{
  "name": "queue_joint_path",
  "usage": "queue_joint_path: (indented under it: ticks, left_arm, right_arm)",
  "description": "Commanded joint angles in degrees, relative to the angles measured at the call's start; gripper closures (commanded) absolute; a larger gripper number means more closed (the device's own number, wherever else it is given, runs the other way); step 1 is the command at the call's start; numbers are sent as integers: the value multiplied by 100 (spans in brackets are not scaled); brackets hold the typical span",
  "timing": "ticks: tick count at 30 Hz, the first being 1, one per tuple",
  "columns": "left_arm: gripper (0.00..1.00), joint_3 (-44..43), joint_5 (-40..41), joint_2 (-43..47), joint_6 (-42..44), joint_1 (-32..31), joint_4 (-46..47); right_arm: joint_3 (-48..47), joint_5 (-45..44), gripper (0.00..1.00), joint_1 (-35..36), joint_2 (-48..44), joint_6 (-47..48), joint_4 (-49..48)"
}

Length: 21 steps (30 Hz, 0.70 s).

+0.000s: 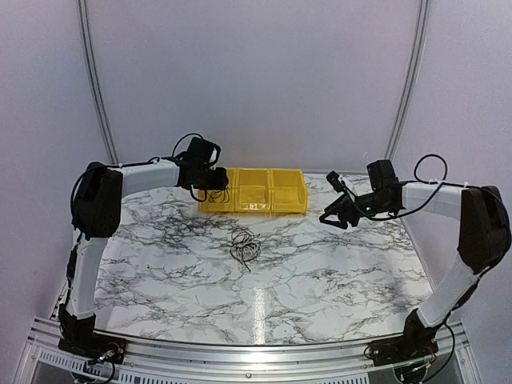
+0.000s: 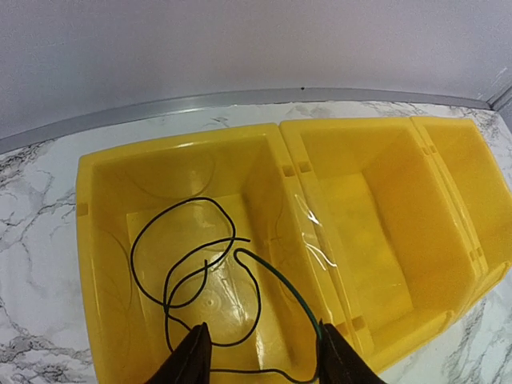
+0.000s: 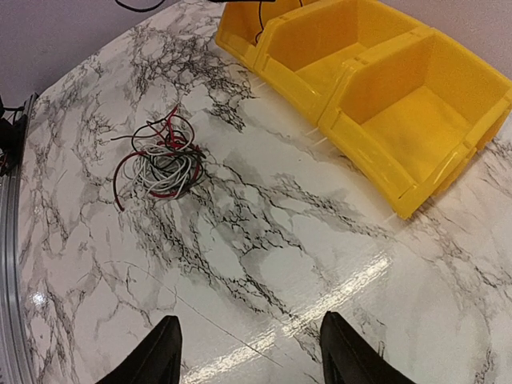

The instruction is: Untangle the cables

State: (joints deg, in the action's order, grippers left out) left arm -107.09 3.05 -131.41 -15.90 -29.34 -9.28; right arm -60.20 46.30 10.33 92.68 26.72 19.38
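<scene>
Above the left compartment of the yellow bin [image 2: 96, 240] at the far edge of the tabletop [image 1: 336, 264], my left gripper [image 2: 264, 356] stood part open and empty, one black wire [image 2: 224, 239] coiled below. My right gripper [image 3: 248, 352] hovered part open, also empty. The tangle [image 3: 164, 164] (red, pale, black strands) sat mid-tabletop, most of it apparently unsorted.

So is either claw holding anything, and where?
Nothing is held. The left claw stands open above the black cable lying in the left yellow bin; the right claw hangs open and empty.
</scene>
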Motion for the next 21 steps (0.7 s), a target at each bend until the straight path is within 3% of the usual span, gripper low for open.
queue_joint_path:
  ticks: [1,8,11,14,21]
  left_arm:
    - [52,343,-95,876,-27,25,-136]
    - [40,963,-531,1591,91,24,-163]
    - [41,1111,-577,1701,81,19,-271]
    - [45,1426,-1310,1883,145,-39,-276]
    - [48,2382,-2391,2659,1227,-594,-513]
  right_arm:
    - [-264,114,41,-40,9,58,60]
    - [-281,189,41,-40,-64,60,102]
    - [-281,226,41,-40,-160,61,116]
    - [-258,239,41,-25,-295,82,119]
    - [-253,53,41,238,-506,51,46]
